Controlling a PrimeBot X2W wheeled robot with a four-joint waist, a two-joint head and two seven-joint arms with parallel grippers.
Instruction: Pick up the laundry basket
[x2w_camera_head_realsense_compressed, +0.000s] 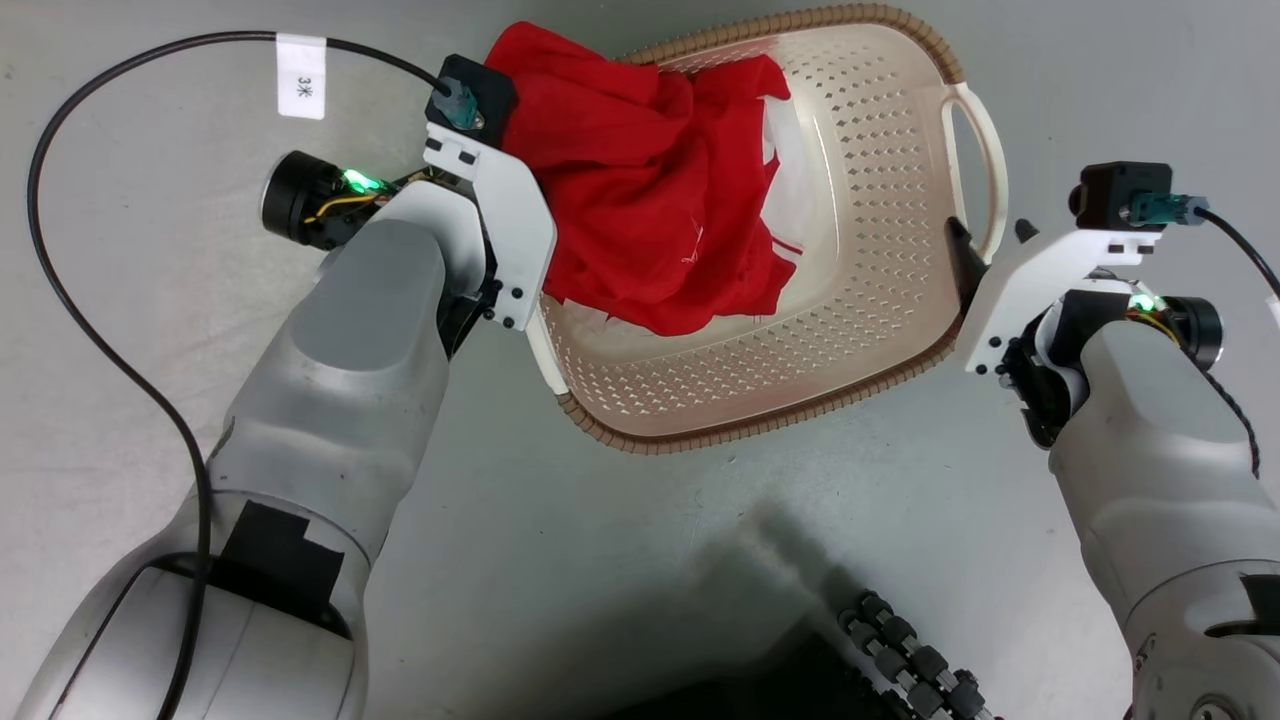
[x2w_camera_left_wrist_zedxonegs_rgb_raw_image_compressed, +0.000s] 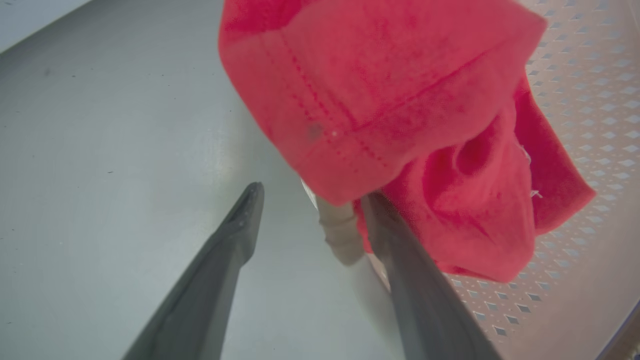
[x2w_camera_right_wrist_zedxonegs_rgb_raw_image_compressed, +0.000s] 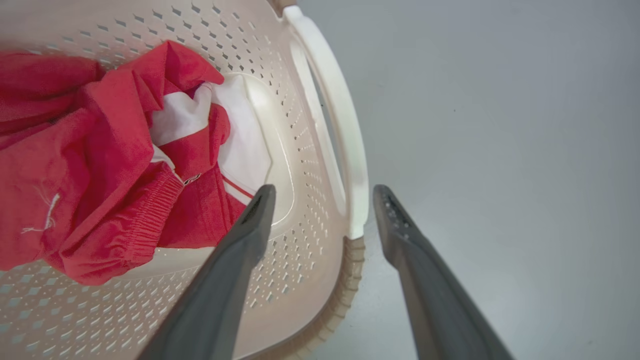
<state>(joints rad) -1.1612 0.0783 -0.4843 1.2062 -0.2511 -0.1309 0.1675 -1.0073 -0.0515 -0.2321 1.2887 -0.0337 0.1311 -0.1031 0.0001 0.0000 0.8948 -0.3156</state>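
The basket (x2w_camera_head_realsense_compressed: 870, 260) sits on a smooth grey floor (x2w_camera_head_realsense_compressed: 620, 500), at 12 o'clock in the head view. The floor is a bit shiny, with tiny dark specks. A red cloth (x2w_camera_head_realsense_compressed: 650, 190) lies in the basket and spills over its 9 o'clock side.

The left gripper (x2w_camera_left_wrist_zedxonegs_rgb_raw_image_compressed: 311, 197) is at the basket's 9 o'clock side. Its jaws are open, with the left handle (x2w_camera_left_wrist_zedxonegs_rgb_raw_image_compressed: 340, 235) in the gap. One finger is over the floor and the other is under the cloth.

The right gripper (x2w_camera_right_wrist_zedxonegs_rgb_raw_image_compressed: 324, 192) is at the 3 o'clock side. Its jaws are open too, with the right handle (x2w_camera_right_wrist_zedxonegs_rgb_raw_image_compressed: 350, 150) between them. One finger is inside the basket and one is outside.

A black cable (x2w_camera_head_realsense_compressed: 204, 500) with a white tag (x2w_camera_head_realsense_compressed: 300, 76) loops over the floor from 9 to 11 o'clock. Small black rollers (x2w_camera_head_realsense_compressed: 910, 650) show at 5 o'clock.
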